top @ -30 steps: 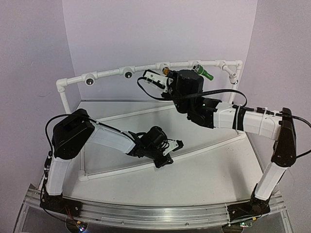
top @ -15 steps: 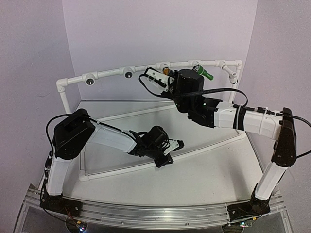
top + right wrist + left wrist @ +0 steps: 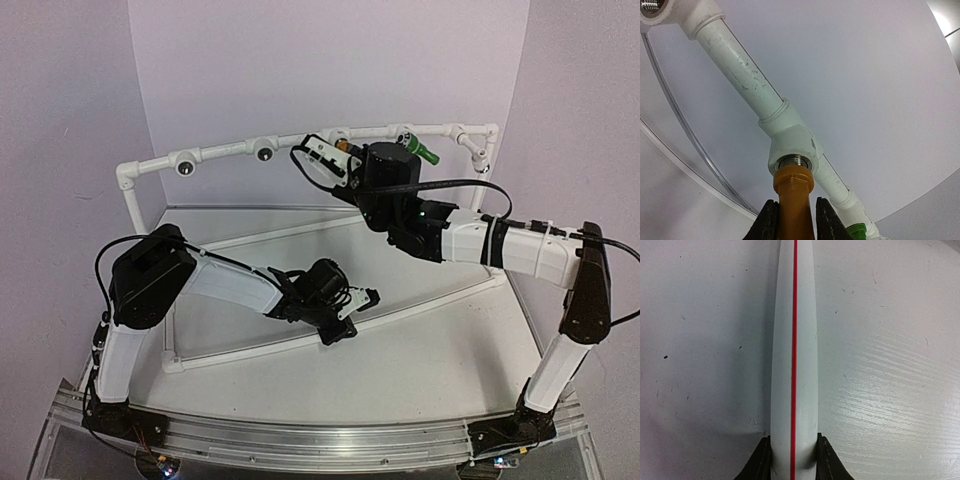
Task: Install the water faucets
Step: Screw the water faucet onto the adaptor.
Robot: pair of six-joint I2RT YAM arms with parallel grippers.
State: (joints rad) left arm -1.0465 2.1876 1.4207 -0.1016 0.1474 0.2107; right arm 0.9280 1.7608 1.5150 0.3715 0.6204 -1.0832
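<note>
top view: since a moment ago the right gripper (image 3: 333, 152) has turned slightly at the top rail of the white plastic pipe frame (image 3: 225, 150). its jaws are clenched on the yellow-orange plastic faucet (image 3: 344, 146), and we read the turn as threading it in. the green plastic faucet (image 3: 426, 154) already sits in the frame's next fitting. we count two faucets, and two dark empty sockets (image 3: 264, 153) further left along the frame.

left wrist view: the left gripper (image 3: 794, 460) has its jaws grasping the frame's white base pipe with a red stripe (image 3: 794, 340), low over the tabletop (image 3: 890, 365).

right wrist view: silvery thread (image 3: 792, 161) shows below the frame's tee fitting (image 3: 790, 142), so we judge the faucet not fully seated.
</note>
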